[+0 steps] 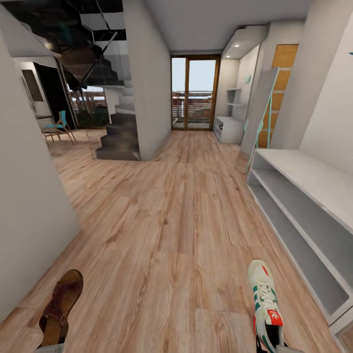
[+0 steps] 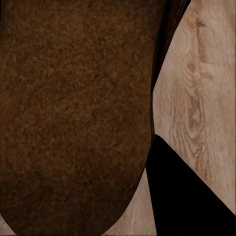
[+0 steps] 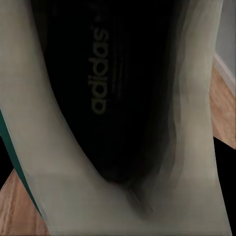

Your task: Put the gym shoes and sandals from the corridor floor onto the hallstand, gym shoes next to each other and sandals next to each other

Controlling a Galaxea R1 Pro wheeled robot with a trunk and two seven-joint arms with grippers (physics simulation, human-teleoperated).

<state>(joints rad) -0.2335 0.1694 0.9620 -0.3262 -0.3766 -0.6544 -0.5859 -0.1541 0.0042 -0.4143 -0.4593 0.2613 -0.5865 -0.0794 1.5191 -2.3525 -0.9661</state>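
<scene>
The head view looks down a corridor floor (image 1: pixel 166 235) of light brown wood-grain planks. The low, wide light-grey hallstand (image 1: pixel 314 176) with a flat top and two long open shelf compartments stands along the right wall; nothing visible rests on it.

A brown leather-look open-backed sandal with tan insole (image 1: pixel 61 306) sits at the lower left of the head view, at the end of the left arm. A white lace-up gym shoe with green side stripes and a red tongue label (image 1: pixel 265 306) sits at the lower right, just short of the rack's near end. Both are lifted off the planks.

Left wrist view: brown textured sandal (image 2: pixel 73 113) surface at very close range. Right wrist view: the sneaker's dark insole (image 3: pixel 108 88) (printed brand lettering legible).

Claw state: both grippers' fingers clamp the footwear.

Risks, as judgement:
- Slippage during transfer, if grip on the soft upper is shallow.
- The toe catching the rack's edge, leaving the shoe on the floor.
- Placement that leaves no adjacent room for each partner.
</scene>
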